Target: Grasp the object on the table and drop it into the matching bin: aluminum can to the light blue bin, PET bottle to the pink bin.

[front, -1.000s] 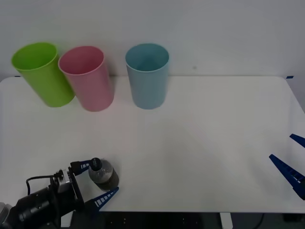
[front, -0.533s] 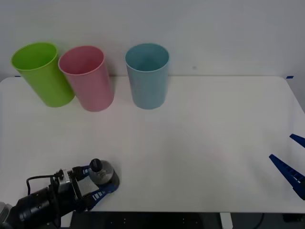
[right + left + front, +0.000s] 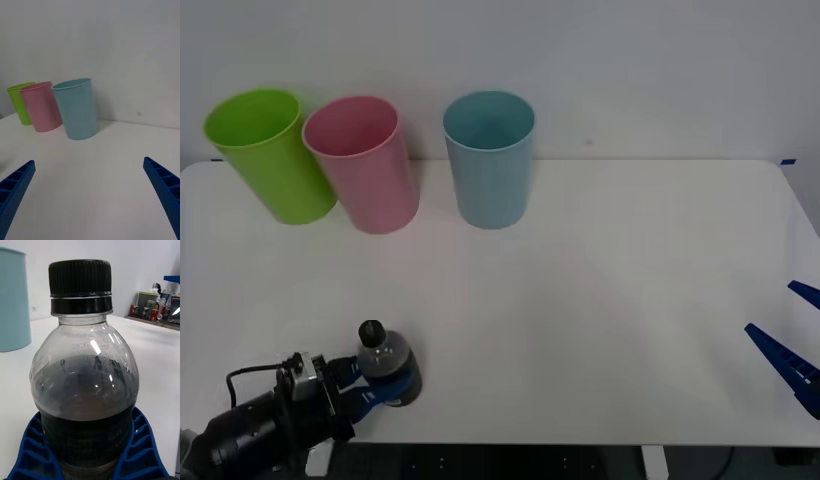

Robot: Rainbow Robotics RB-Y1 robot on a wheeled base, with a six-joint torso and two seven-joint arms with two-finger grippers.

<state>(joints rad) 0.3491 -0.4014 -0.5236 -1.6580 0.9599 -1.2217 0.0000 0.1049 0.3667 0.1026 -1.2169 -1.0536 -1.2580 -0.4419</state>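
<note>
We see the left gripper low at the near left edge of the table, its blue ribbed fingers wrapped around the dark lower body of the PET bottle. The grip is clenched on the bottle: in the left wrist view the two fingers curve against both sides of the base, with the black cap upright above them. Holding it low on the widest part keeps the bottle vertical and leaves the neck free, which we judge suits carrying it over a bin rim.

The bottle stands near the front edge, well apart from the bins, which are lined up along the far left of the table. The lime green bin is farthest left, the pink bin is just beside it, and the light blue bin stands a little to the right. The pink bin is the bottle's target, almost straight beyond it.

The right gripper waits at the near right edge, fingers spread wide and holding nothing, clear of the working arm.
</note>
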